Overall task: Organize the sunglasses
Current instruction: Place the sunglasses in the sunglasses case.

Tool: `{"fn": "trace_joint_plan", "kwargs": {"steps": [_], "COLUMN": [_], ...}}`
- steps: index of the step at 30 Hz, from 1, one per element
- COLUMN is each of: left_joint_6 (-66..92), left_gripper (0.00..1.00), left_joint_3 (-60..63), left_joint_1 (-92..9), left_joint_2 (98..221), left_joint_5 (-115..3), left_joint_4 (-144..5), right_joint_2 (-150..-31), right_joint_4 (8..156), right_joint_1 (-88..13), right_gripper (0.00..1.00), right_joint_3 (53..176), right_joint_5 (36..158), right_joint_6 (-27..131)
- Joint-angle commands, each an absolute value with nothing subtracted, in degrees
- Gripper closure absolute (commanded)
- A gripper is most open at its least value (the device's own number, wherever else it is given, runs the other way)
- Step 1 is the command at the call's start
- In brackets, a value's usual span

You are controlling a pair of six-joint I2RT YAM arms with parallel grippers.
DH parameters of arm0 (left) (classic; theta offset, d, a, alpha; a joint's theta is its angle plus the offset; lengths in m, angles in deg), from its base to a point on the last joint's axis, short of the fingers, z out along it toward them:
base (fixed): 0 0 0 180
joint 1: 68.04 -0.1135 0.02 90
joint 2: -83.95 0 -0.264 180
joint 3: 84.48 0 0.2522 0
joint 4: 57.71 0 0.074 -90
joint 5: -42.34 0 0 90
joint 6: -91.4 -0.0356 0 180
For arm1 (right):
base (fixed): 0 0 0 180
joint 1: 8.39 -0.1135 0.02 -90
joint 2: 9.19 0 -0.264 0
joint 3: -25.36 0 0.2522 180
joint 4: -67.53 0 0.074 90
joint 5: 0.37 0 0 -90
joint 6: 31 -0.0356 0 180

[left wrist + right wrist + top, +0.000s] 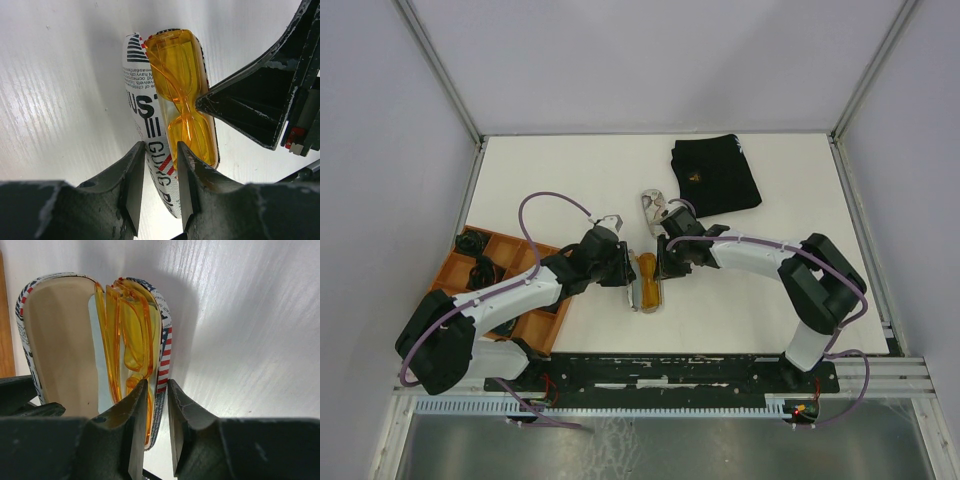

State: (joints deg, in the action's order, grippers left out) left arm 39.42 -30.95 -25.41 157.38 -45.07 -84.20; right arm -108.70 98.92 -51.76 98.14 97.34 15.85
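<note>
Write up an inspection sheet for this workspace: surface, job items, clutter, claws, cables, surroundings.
Surface: white table, no spills seen.
Job's things: orange sunglasses lying in the open printed case with a light blue cloth; no other pair made out.
Clutter: black fabric far right; orange tray left, holding dark items; small pale object behind the claws.
Claws: left claw part open around the edge of the printed case; right claw straddles its striped rim, grip unclear.
Cables: purple cables loop along both arms, clear of the case.
Surroundings: grey walls, metal frame.
</note>
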Motion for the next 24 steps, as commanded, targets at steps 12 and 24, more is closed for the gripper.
{"fn": "trace_joint_plan", "kwargs": {"steps": [12, 24], "left_joint_6": [40.94, 40.9], "left_gripper": [0.61, 0.61], "left_joint_3": [-29.17, -28.8], "left_joint_1": [-25.04, -24.99], "left_joint_2": [156.46, 156.68], "left_joint_5": [-46.07, -46.42], "left_joint_4": [-82.44, -82.38], "right_joint_2": [-109.74, -110.76], "right_joint_4": [96.91, 97.87], "right_joint_1": [-51.9, -51.85], "right_gripper": [0.7, 0.7], "right_joint_3": [98.28, 98.77], "right_joint_5": [98.01, 97.32], "right_joint_6": [16.54, 17.45]}}
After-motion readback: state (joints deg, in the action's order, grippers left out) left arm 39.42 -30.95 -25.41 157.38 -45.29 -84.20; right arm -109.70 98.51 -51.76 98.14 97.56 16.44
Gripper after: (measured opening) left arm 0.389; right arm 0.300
